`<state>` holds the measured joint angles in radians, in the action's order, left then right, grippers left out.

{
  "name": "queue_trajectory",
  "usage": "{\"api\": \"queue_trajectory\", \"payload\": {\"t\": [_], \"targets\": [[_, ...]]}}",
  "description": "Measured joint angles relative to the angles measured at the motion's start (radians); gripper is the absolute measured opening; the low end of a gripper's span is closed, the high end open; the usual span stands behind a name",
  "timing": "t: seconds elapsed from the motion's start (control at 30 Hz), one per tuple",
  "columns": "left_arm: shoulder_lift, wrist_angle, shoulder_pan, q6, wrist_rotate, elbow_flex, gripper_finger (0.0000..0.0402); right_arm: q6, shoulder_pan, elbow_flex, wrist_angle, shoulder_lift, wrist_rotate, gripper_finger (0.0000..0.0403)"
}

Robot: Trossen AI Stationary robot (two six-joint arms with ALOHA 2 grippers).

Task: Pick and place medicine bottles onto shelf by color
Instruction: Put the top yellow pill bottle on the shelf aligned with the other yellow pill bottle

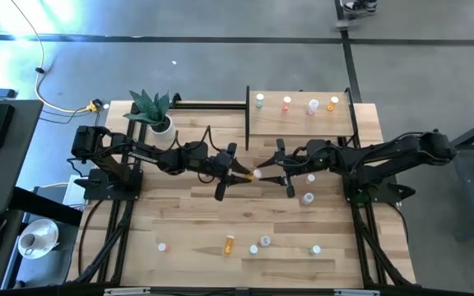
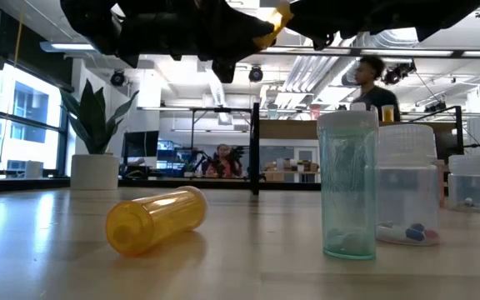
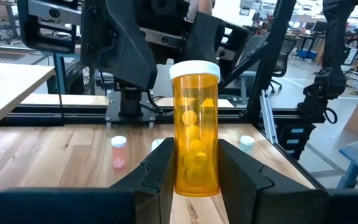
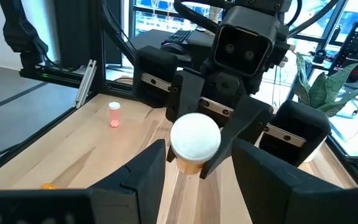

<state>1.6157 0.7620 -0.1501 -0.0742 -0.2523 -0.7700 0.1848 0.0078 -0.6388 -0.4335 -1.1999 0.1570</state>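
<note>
Above the middle of the table, my left gripper (image 1: 241, 173) is shut on an orange medicine bottle (image 3: 196, 130) with a white cap (image 4: 194, 140). My right gripper (image 1: 274, 171) faces it from the table's right and is open. Its fingers (image 4: 148, 177) stand on either side of the cap, and I see no touch. The shelf (image 1: 303, 123) at the far right carries several small bottles (image 1: 286, 103) along its far edge. More bottles stand on the table, near the right arm (image 1: 308, 197) and along the near edge (image 1: 266, 241). One orange bottle (image 2: 157, 218) lies on its side. My left gripper pinches the orange bottle's body near its bottom end (image 3: 194, 183) between its two fingers. The fingers come level from the table's left. The bottle slants up beyond them, clear of the table, cap toward my right gripper.
A white pot with a green plant (image 1: 161, 123) stands at the far left. In the low view, a clear teal bottle (image 2: 348, 183) and a wider clear bottle (image 2: 407, 187) stand close to the camera. People show in the room beyond the table.
</note>
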Motion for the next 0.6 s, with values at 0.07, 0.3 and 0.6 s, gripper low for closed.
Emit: {"api": "queue_trajectory", "payload": {"t": [0.07,0.3,0.6], "targets": [[0.000,0.000,-0.002,0.000,0.010,0.000,0.0091,0.005,0.000,0.000,-0.001,0.000,0.001,0.0177],[0.000,-0.009,-0.007,0.011,0.062,-0.011,0.0091,0.007,-0.001,0.000,-0.027,0.000,0.000,0.0177],[0.000,-0.039,-0.007,0.023,0.062,-0.050,0.0091,-0.002,0.000,0.000,-0.060,0.000,0.002,0.0177]]}}
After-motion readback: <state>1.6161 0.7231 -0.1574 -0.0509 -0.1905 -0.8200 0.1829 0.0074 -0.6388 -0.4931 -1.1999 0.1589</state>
